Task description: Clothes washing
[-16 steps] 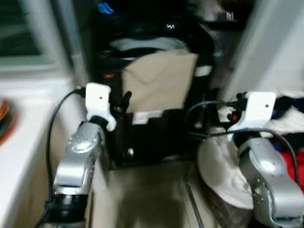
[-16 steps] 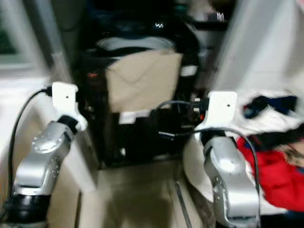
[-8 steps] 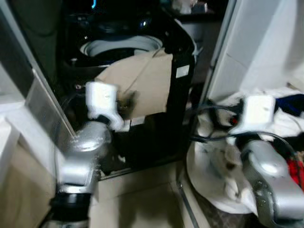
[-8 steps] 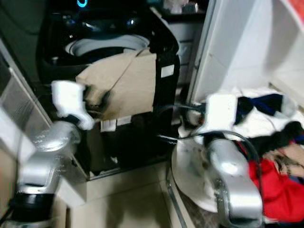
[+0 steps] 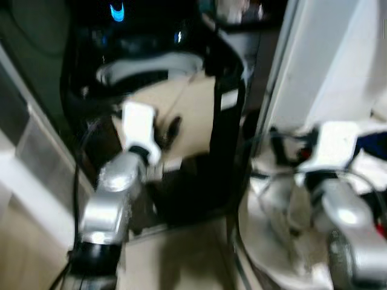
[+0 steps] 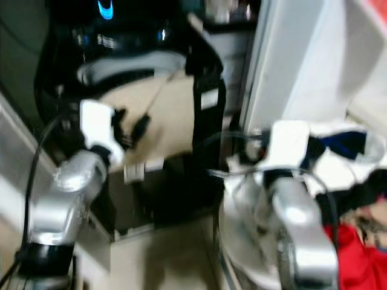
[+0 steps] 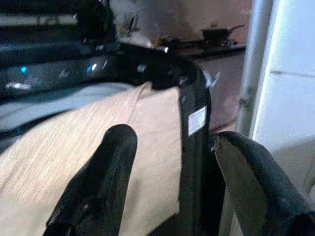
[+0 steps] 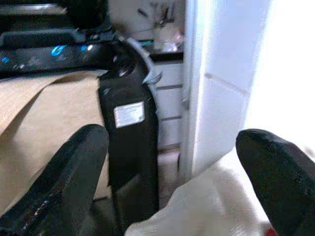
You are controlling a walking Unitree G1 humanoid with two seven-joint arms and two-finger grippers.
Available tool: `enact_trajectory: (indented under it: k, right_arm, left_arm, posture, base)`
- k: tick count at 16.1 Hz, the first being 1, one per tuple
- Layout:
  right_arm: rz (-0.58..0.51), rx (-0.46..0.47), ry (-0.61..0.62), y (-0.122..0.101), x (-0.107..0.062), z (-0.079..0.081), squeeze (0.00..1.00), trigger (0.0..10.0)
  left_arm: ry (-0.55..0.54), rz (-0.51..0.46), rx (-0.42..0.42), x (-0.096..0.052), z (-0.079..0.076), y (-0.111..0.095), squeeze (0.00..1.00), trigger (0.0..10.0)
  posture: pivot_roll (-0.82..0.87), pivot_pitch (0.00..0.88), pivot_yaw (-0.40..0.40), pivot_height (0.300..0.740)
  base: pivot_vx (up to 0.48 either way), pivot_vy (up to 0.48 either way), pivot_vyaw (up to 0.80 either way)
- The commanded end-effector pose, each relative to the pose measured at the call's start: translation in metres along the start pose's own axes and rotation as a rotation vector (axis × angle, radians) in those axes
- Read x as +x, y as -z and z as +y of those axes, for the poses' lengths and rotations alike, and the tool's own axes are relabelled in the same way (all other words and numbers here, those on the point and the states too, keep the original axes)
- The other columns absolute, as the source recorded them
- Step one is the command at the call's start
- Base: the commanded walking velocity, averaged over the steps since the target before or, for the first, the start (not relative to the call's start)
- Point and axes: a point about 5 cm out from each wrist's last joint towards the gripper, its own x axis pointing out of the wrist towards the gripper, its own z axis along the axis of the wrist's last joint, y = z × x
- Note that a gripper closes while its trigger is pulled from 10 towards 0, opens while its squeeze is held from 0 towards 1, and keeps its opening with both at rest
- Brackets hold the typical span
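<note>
A black top-loading washing machine [image 5: 227, 72] stands ahead, its pale drum rim [image 5: 151, 63] showing. A beige cloth [image 5: 193, 115] hangs out of the drum and down the machine's front. My left gripper [image 7: 170, 142] is raised just in front of that cloth, open, with nothing between its fingers [image 5: 169, 130]. My right gripper [image 8: 172, 142] is open wide beside the machine's right corner, above a heap of white laundry [image 5: 272, 241]. A red garment [image 6: 357, 260] and a blue one [image 6: 344, 145] lie further right in the heap.
A white wall and door post [image 5: 302, 66] rise right of the machine. A blue light [image 5: 117, 11] glows on the control panel. A pale ledge [image 5: 36, 181] runs along the left. Beige floor [image 5: 181, 260] lies between my arms.
The whole view has swung right and drawn nearer the machine, so the camera moved. Both arms keep much the same raised pose.
</note>
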Motion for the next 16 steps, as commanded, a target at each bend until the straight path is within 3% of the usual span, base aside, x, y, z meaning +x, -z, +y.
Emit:
enact_trajectory:
  k: [1,4,11,13,16]
  right_arm:
    - [0.001,0.014,-0.017,-0.0018,-0.0025,0.0062,0.00,10.0]
    - [0.014,0.015,-0.006,-0.0012,-0.0034,0.0070,0.00,10.0]
    - [0.035,0.023,0.009,0.0017,-0.0071,0.0077,0.00,10.0]
    - [0.042,0.027,0.007,0.0030,-0.0075,0.0084,0.00,10.0]
    - [0.058,0.016,-0.016,0.0071,-0.0079,0.0115,0.00,10.0]
  left_arm:
    - [-0.030,0.014,0.002,-0.0009,0.0094,0.0019,0.00,10.0]
    - [-0.019,0.018,0.012,0.0013,0.0069,0.0018,0.00,10.0]
    - [-0.010,0.022,0.027,0.0045,0.0059,0.0027,0.00,10.0]
    - [-0.018,0.029,0.103,0.0057,0.0050,0.0036,0.00,10.0]
    - [-0.038,0.031,0.044,0.0051,0.0064,0.0049,0.00,10.0]
  posture:
    - [-0.18,0.000,0.051,0.740]
    - [-0.18,0.000,0.049,0.740]
    - [-0.18,0.000,0.053,0.740]
    - [-0.18,0.000,0.055,0.740]
    - [-0.18,0.000,0.055,0.740]
  base:
    - [0.311,0.000,-0.80]
    - [0.082,0.000,-0.80]
    - [0.000,0.401,-0.80]
    - [0.000,-0.240,-0.80]
    - [0.000,-0.320,-0.14]
